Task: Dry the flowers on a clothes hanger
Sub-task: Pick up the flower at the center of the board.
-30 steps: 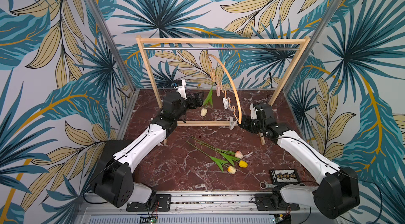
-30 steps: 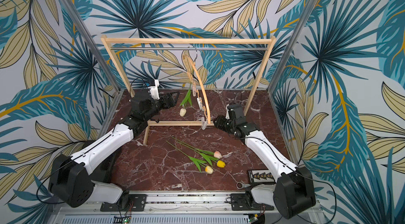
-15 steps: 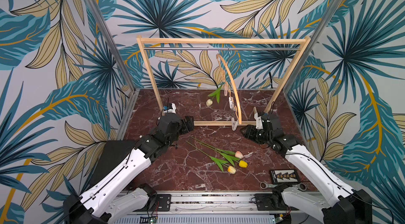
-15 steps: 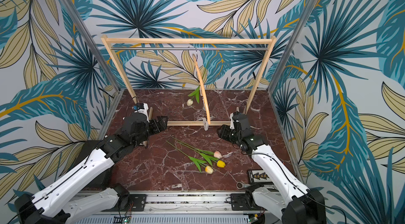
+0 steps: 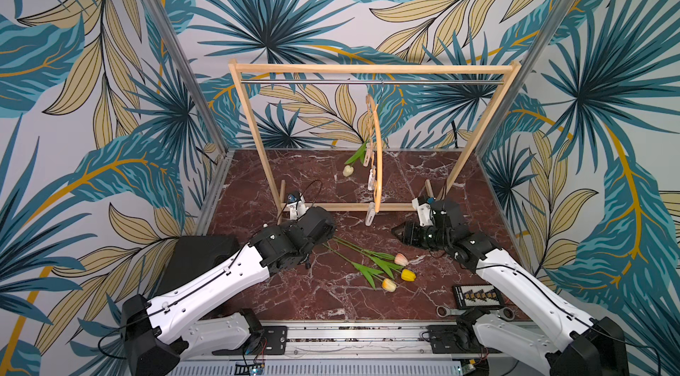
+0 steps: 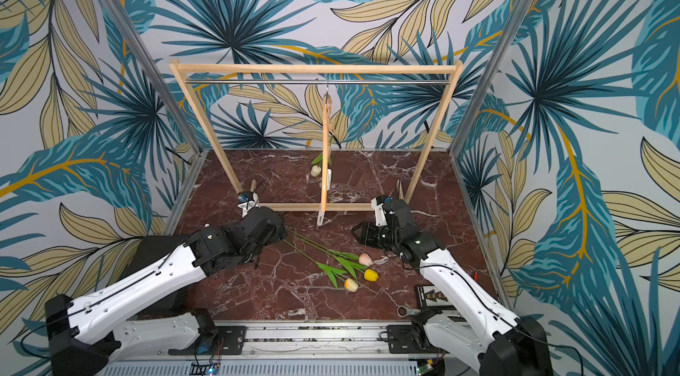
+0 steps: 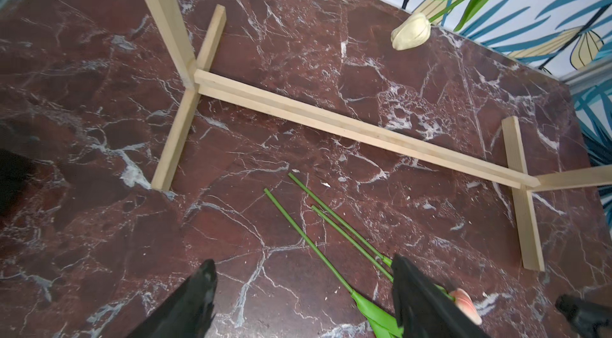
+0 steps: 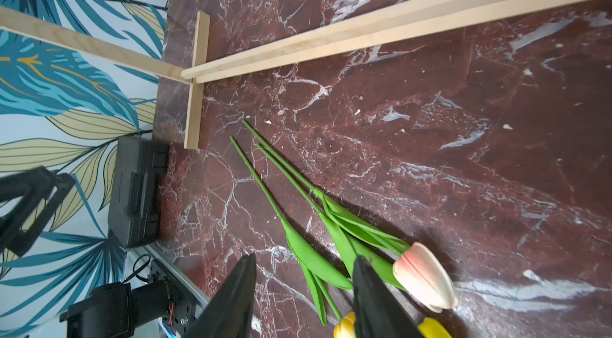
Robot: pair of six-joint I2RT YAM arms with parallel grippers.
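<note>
Under the steel rail [image 5: 312,81], in both top views, your arched wooden hanger [image 5: 376,157] [image 6: 324,157] dangles a cream tulip [image 5: 348,170] [image 6: 315,170] head-down, while three thin-stemmed tulips [image 5: 382,265] lie on veined marble [image 5: 323,293]. Left wrist: your left gripper [image 7: 303,262] gapes wide over the stems [image 7: 309,240]. Right wrist: your right gripper [image 8: 305,257] stands half-spread, empty, above glossy leaves [image 8: 306,250].

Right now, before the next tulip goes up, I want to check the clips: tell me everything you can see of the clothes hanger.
The clothes hanger is light wood, arched, seen almost edge-on in both top views. Its metal hook sits on the rack's rail, so it dangles clear of the table. Small pale pegs hang along it; the nearest peg is empty. A cream tulip hangs head down from a farther peg. Nothing else touches it.
</note>
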